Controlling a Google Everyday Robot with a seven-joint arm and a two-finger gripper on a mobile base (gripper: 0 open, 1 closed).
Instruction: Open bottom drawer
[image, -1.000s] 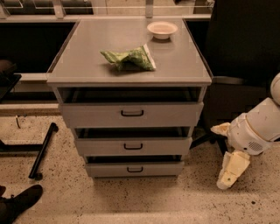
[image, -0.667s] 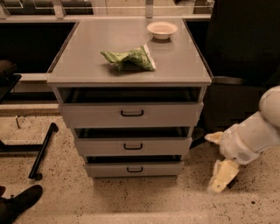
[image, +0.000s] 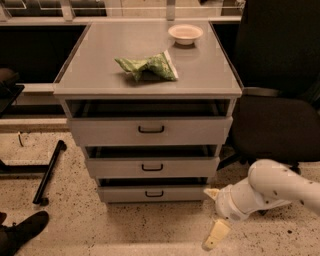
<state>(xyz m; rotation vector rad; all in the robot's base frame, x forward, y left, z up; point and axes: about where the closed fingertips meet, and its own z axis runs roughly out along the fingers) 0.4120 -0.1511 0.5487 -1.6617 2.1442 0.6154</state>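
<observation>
Down near speckled floor (image: 75, 227), gripper (image: 213, 214) beside bottom drawer (image: 125, 194)

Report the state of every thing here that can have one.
bottom drawer: not pulled out, handle untouched.
middle drawer: not pulled out.
top drawer: not pulled out.
gripper: open, holding nothing, low near the floor just right of the bottom drawer.
green bag: crumpled, lying on the cabinet top.
bowl: upright, near the back right corner.
</observation>
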